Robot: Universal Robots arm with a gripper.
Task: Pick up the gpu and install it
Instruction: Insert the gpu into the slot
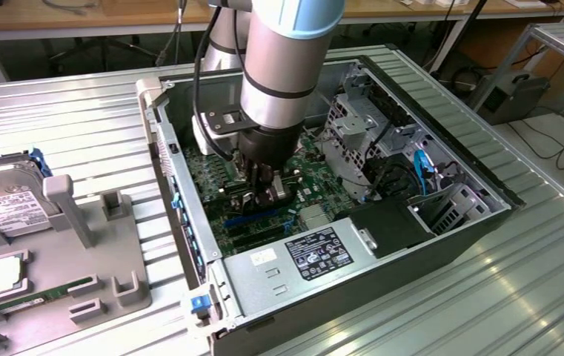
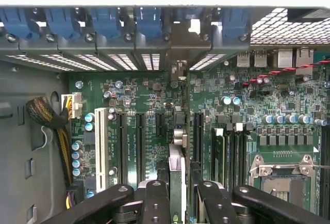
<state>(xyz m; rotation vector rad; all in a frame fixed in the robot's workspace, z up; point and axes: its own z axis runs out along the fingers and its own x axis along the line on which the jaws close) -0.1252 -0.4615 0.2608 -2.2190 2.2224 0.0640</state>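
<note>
Reaching down inside an open computer case (image 1: 430,282) on the counter, the robot arm's jaws pinch the gpu (image 2: 176,170) by its two faces, holding it on edge directly beneath them over the motherboard (image 2: 289,95). The card's long axis runs parallel to the black expansion slots (image 2: 140,141) and points toward the case's rear wall and its row of blue clips (image 2: 149,22). Whether its lower edge sits in a slot cannot be told. Neighbouring slots stand empty; the drive cage (image 1: 356,126) and power supply (image 1: 302,256) are near but apart.
</note>
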